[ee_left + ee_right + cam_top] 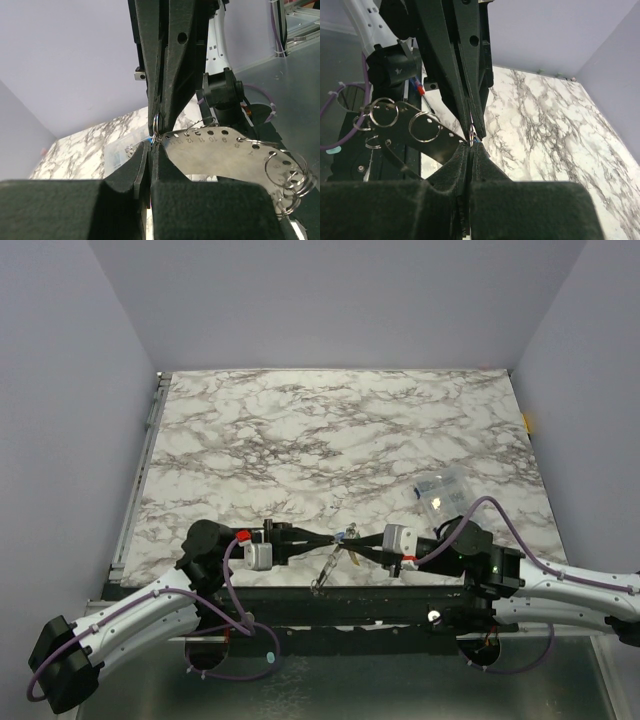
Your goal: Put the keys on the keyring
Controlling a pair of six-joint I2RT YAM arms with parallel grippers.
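1. The left end effector point(151, 150) and the right end effector point(469, 150) meet tip to tip just above the near edge of the tabletop point(330, 430). Both have their jaws pressed together.
2. The keyring point(156, 121) is a small loop of thin wire right at that meeting point. Both sets of tips appear to pinch it, though the exact share of the grip is hard to make out.
3. A flat metal plate point(225, 155) hangs from the pinch and slopes down below the tips. Several split rings point(425, 127) are threaded through its holes.
4. Of the keys point(345, 534), a blue speck shows between the tips. A green and a yellow head appear just beside it.
5. Handling, as a judgement: the ring is light, stiff and springy, with smooth, slippery wire. A grip across the flat of the loop, away from the split, would leave the coil end free to be pried open. The keys are tiny and best held by their plastic heads.
6. The dangling plate probably adds swing and twisting load to the pinch.
7. Writing: numbers are stamped beside the plate's holes, with 12, 11, 10, 9, 8 and 7 readable. No brand name is visible.
8. A clear box point(440, 490) lies beyond the right end effector.
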